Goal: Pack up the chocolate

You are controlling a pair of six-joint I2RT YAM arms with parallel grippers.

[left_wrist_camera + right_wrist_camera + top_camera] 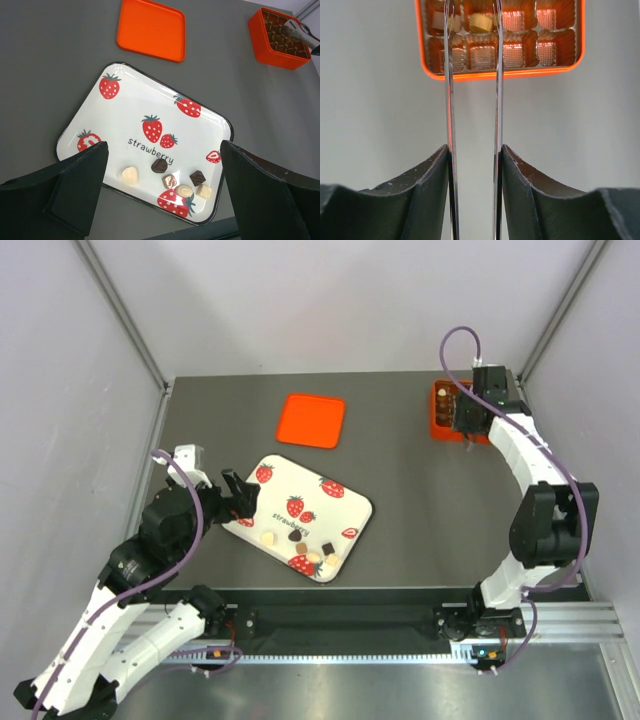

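Surface: grey table (400, 530) between pale walls is carrying everything you are working with
Left gripper (162, 147): you are holding it wide apart and gripping nothing; its two black fingers (80, 185) are hanging above the near edge of the tray, one toward each end
Right gripper (473, 20): its two thin metal blades (449, 100) are running parallel with a clear gap, clamping nothing you can see; their tips are passing out of the top of the right wrist view
Under the right gripper: orange box (520, 73) is sitting at the far right of the table; the blades are reaching over its left columns of brown crinkled cups
In the box: one tan piece of chocolate (480, 22) is lying in a far-row cup between the blades, apart from the left one; a paler piece (439, 20) is sitting in the cup just left of it; the cups to the right are showing you only ridged bottoms
Under the left gripper: white tray (120, 115) with red strawberry prints is lying left of centre, turned askew to the table edge
On the tray: six pieces are clustering near its near corner; a cream round one (129, 175), a dark one (159, 165), a striped brown square (169, 180), a dark diamond (197, 177), a cream swirl (183, 190) and a cream cube (203, 191)
Further out: orange lid (312, 420) is lying flat beyond the tray, apart from it and well apart from the box
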